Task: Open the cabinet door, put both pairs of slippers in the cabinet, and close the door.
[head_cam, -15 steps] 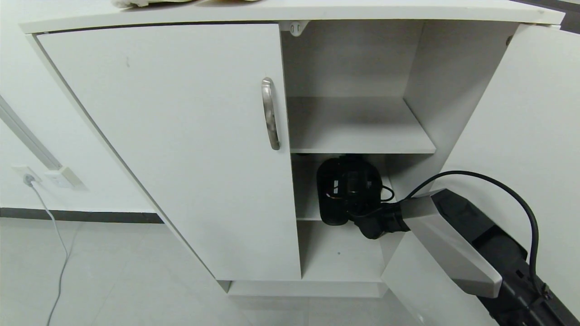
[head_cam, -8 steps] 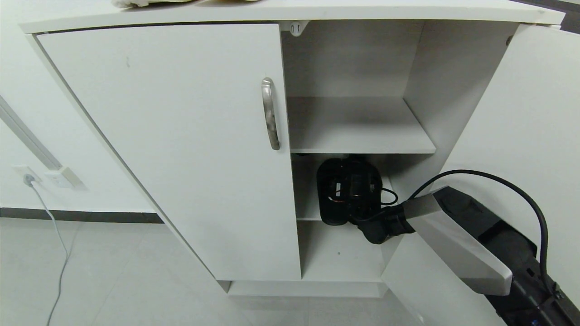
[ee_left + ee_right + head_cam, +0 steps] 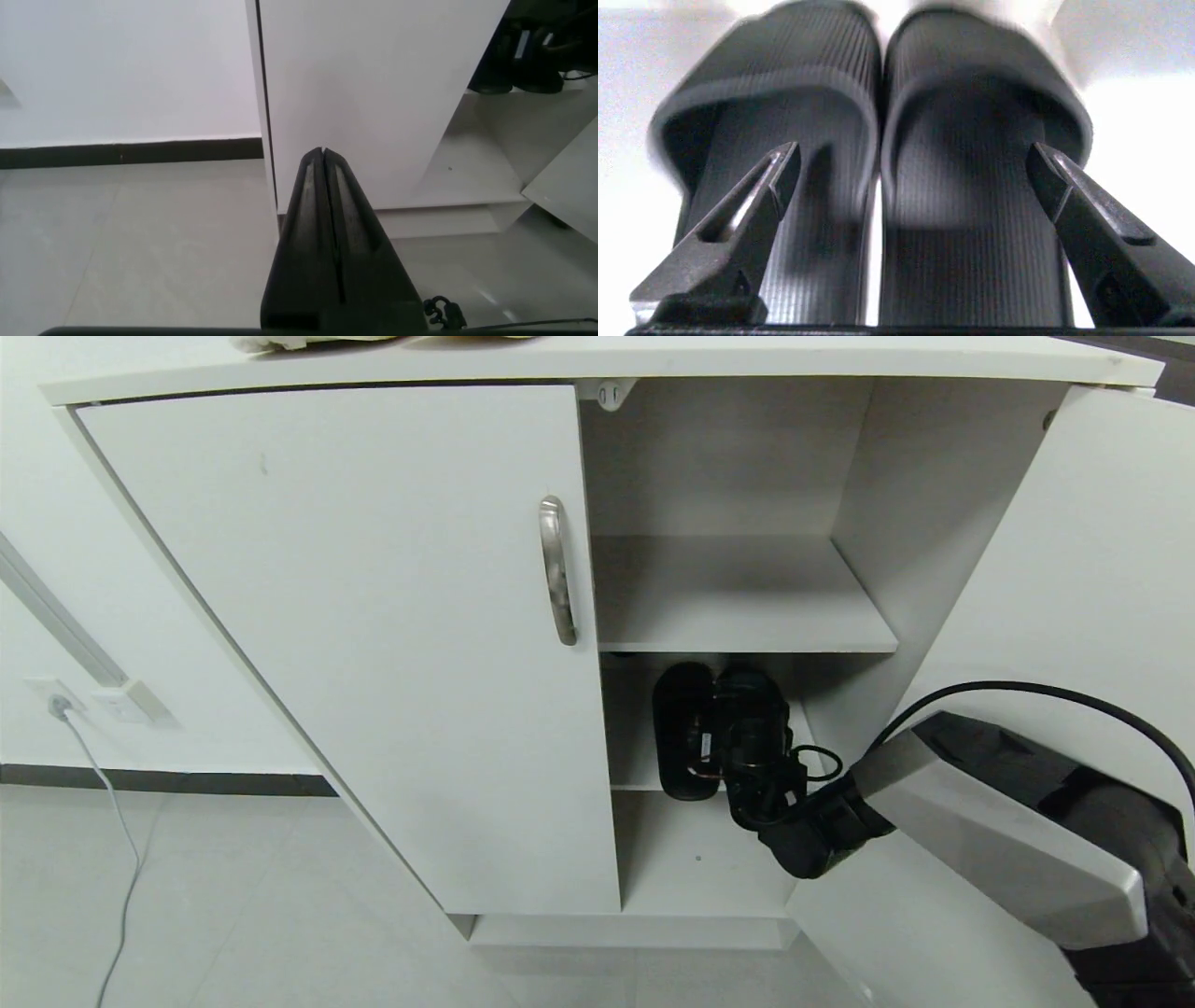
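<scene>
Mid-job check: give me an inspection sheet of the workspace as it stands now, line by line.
Surface: middle shelf on the cabinet's open side bears the slippers.
Job's things: black slippers side by side on that shelf; right door open, left door shut.
Clutter: pale thing on the cabinet top, cut off by the picture's edge; cannot tell what.
Tools: right tool open, one finger each side of the pair; left tool shut, above the floor, facing the left door.
Cables: black cable arcs over the right arm; grey cord hangs from the wall socket.
Surroundings: white wall, tiled floor.
</scene>
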`<state>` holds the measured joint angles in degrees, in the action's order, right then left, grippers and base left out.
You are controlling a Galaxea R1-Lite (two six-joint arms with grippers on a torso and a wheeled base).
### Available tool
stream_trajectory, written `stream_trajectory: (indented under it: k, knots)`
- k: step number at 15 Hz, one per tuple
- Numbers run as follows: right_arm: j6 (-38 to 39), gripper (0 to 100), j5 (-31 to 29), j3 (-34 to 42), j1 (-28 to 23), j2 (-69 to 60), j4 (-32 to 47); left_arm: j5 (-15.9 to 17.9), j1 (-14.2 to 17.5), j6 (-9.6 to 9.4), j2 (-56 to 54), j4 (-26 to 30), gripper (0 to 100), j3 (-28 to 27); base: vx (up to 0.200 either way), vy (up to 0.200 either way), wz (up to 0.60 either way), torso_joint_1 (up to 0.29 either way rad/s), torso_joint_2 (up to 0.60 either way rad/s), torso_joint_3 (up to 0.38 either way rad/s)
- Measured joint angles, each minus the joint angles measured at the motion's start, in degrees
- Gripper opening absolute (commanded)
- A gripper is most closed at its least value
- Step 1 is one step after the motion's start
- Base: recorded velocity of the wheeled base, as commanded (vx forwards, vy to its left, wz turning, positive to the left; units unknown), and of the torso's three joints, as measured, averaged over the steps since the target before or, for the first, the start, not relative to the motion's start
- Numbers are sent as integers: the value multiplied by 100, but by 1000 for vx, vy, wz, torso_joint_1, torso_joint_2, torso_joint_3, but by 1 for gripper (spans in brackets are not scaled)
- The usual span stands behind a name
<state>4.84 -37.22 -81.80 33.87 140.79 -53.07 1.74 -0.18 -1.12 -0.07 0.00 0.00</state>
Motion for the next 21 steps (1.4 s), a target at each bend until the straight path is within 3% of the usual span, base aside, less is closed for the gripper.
stream_trajectory:
  k: [6, 10, 17, 21]
  knots:
    - [2, 100, 2, 2097, 288, -873, -1303, 2, 0, 0, 0, 0, 0, 0, 0, 0, 0, 0, 0, 0]
    - [6, 100, 11, 3231, 627, -1434, -1734, -7, 0, 6, 0, 0, 0, 0, 0, 0, 0, 0, 0, 0]
    - [9, 100, 5, 3589, 841, -1723, -1831, -9, 0, 9, 0, 0, 0, 0, 0, 0, 0, 0, 0, 0]
    - [6, 100, 9, 3635, 855, -1720, -1824, -9, 2, 41, 0, 2, 0, 0, -200, 0, 0, 5, 4, 1]
